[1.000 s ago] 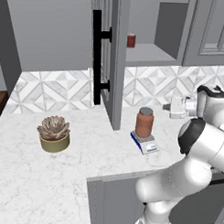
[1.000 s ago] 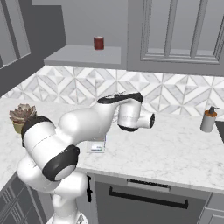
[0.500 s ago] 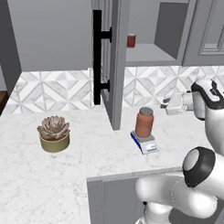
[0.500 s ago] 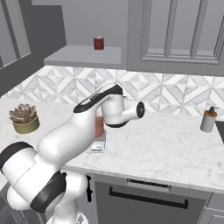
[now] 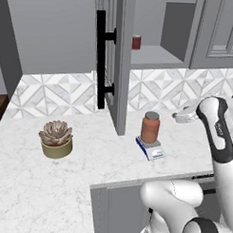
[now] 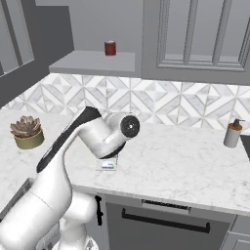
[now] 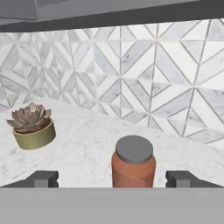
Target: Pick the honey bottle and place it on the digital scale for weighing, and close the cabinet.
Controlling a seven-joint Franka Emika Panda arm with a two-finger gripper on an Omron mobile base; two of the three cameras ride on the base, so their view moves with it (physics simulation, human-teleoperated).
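With the honey bottle standing on the digital scale ahead of my gripper, jaws spread and holding nothing, I judge closing the cabinet comes next.

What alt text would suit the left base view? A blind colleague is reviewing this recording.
An orange-brown honey bottle with a grey lid stands upright on a small digital scale on a white marble counter. The open tool hangs to its right, apart from it. Behind, the upper cabinet door stands open; a potted succulent sits at left.
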